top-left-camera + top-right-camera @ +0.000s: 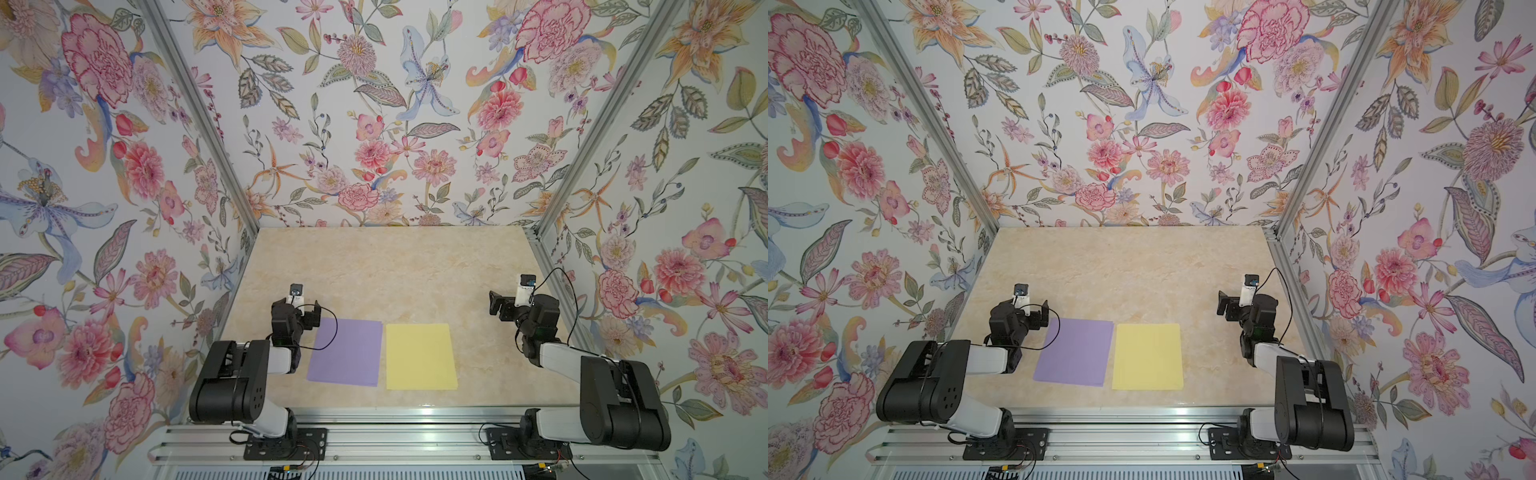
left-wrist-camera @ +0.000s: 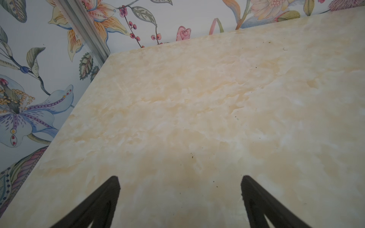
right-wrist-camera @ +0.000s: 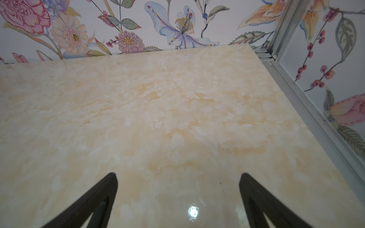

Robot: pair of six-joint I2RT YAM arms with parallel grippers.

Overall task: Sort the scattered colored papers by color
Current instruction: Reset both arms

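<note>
A beige marbled glossy bench (image 1: 395,266), walled on three sides by floral wallpaper (image 1: 374,124), offers broad open surface behind two papers lying flat near its front edge. A pale lavender rectangular paper sheet (image 1: 345,352) and a pale yellow rectangular paper sheet (image 1: 420,356) sit side by side with a narrow gap between them. The left tool (image 2: 179,177) has its black fingers spread wide and holds nothing, just beside the lavender sheet's far corner. The right tool (image 3: 178,174), likewise spread and empty, hangs well apart from the yellow sheet.

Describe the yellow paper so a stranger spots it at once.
On the beige marbled tabletop, near its front edge, two flat rectangles lie side by side. The yellow paper is the one nearer the right arm; its neighbour is the purple paper.
</note>
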